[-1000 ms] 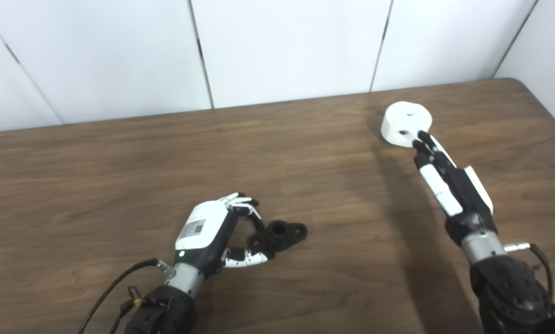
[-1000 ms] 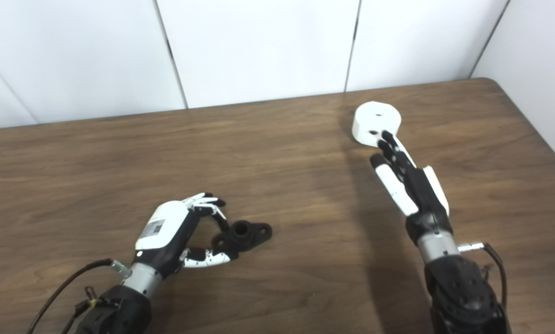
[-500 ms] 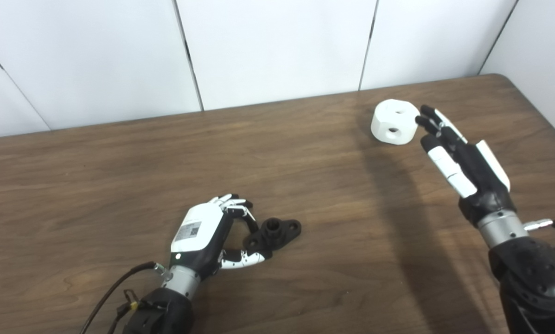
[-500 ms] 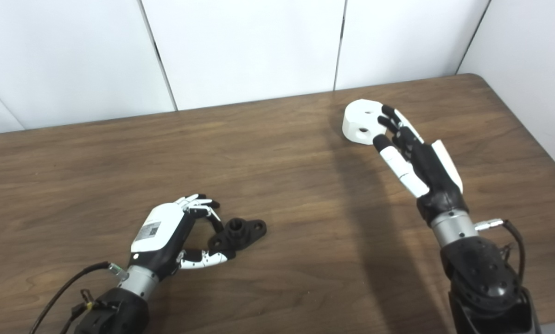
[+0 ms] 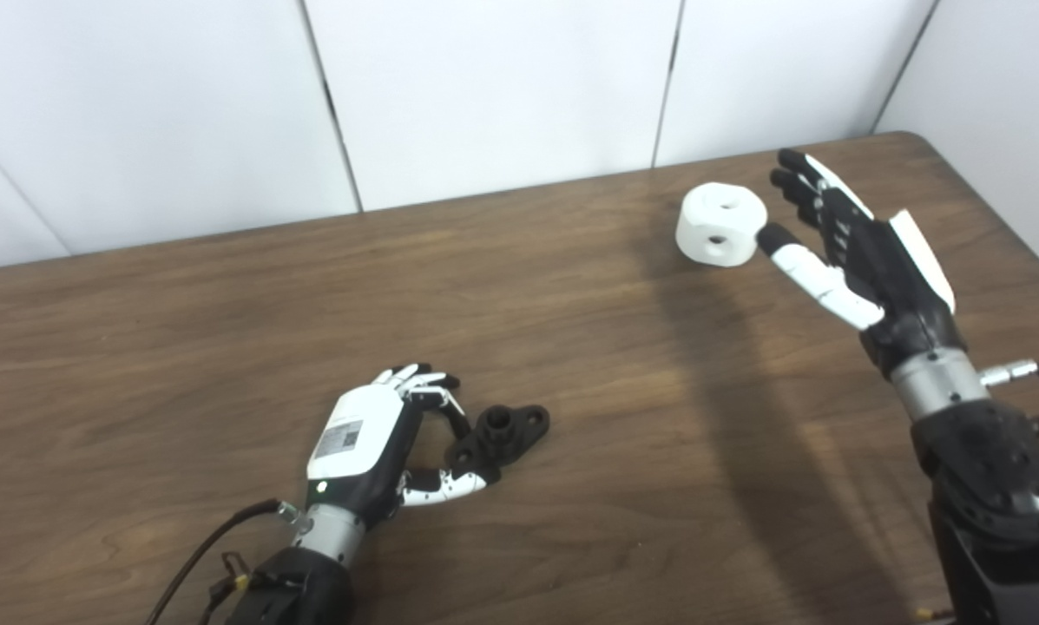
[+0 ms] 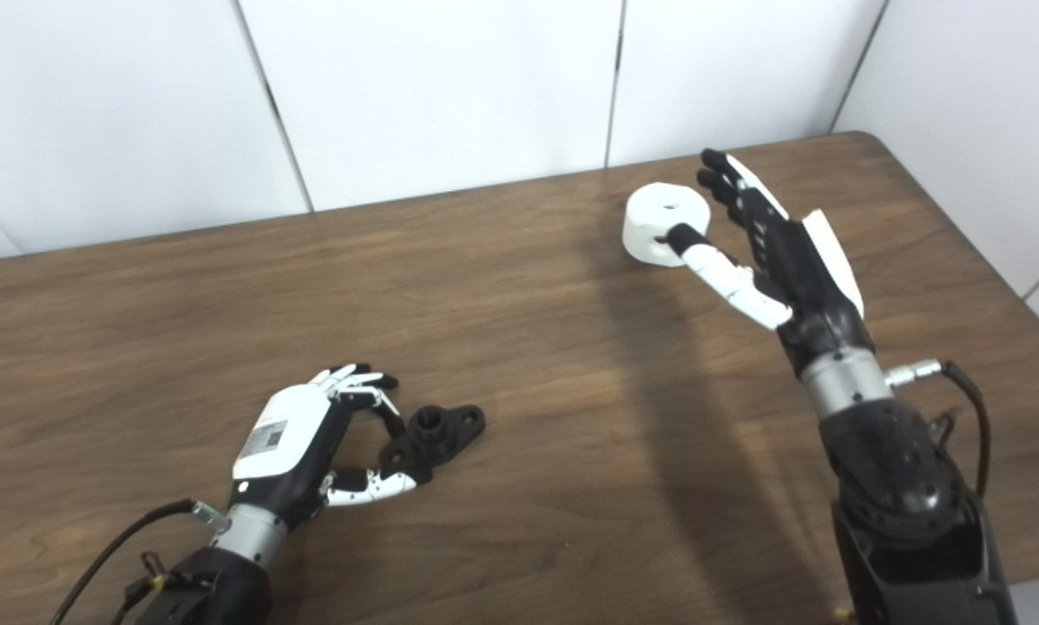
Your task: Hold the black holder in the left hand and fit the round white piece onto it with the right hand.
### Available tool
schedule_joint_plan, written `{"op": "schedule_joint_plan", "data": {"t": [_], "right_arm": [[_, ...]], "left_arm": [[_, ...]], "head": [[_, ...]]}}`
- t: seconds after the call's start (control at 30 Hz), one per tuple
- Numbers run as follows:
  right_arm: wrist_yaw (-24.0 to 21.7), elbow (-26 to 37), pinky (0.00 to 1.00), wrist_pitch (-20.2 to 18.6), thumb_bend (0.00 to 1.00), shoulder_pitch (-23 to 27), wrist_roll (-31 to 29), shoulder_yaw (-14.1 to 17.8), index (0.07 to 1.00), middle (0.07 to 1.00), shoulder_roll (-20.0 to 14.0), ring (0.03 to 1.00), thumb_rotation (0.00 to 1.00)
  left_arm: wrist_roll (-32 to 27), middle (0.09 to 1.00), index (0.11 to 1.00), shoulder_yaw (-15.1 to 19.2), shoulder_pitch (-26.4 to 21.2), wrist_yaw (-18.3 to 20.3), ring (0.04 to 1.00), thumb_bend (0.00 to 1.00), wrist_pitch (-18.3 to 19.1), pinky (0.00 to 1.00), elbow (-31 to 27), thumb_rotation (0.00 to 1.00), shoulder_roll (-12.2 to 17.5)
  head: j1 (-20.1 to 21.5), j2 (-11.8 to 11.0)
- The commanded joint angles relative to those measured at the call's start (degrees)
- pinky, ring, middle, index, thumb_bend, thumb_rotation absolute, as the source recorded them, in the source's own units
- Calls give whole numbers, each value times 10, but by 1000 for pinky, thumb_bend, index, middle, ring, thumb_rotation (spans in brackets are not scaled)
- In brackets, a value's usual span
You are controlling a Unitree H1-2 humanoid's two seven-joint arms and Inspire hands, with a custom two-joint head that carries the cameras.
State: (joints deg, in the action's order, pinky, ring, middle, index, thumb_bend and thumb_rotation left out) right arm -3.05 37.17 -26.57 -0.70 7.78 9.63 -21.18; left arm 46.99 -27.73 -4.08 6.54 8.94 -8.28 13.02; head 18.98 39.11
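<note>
Black holder (image 5: pixel 502 431), lobed, round white piece (image 5: pixel 717 223)

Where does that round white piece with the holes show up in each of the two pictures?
Left eye view: round white piece, upper right, on the brown wooden table.
Right eye view: upper right but nearer the middle.
Shared landmark: the right hand open just to its right, thumb in front.

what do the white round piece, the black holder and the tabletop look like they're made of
Round white piece: probably matte plastic, perhaps printed; uniform white, no glare, neat round holes.
Black holder: looks like matte black plastic or coated metal; dull surface, so it stays open.
Table: wood or wood-look laminate, satin finish; brown grain streaks with a soft sheen.
</note>
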Motion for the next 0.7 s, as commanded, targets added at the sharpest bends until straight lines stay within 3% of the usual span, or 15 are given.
{"op": "schedule_joint_plan", "data": {"t": [0.0, 0.23, 0.43, 0.67], "right_arm": [[0, 4, 915, 22, 609, 34, 15, 6, 896, 888, -18, 920, 616], [-14, -45, 925, 17, 765, 82, 47, 5, 891, 887, -59, 928, 445], [-39, -103, 887, 19, 869, 123, 138, -39, 894, 889, -126, 907, 384], [-67, -177, 834, 12, 903, 169, 182, -80, 889, 903, -146, 929, 312]], "left_arm": [[13, 807, 486, -16, 34, 49, 912, 520, 30, 938, 71, 55, 20], [14, 811, 487, -19, 35, 47, 911, 519, 30, 932, 73, 57, 24], [11, 806, 487, -17, 37, 36, 906, 520, 22, 928, 78, 55, 26], [4, 804, 487, -15, 39, 29, 905, 520, 13, 926, 82, 55, 31]], "head": [[4, -3], [15, -10], [25, -13], [31, -17]]}}
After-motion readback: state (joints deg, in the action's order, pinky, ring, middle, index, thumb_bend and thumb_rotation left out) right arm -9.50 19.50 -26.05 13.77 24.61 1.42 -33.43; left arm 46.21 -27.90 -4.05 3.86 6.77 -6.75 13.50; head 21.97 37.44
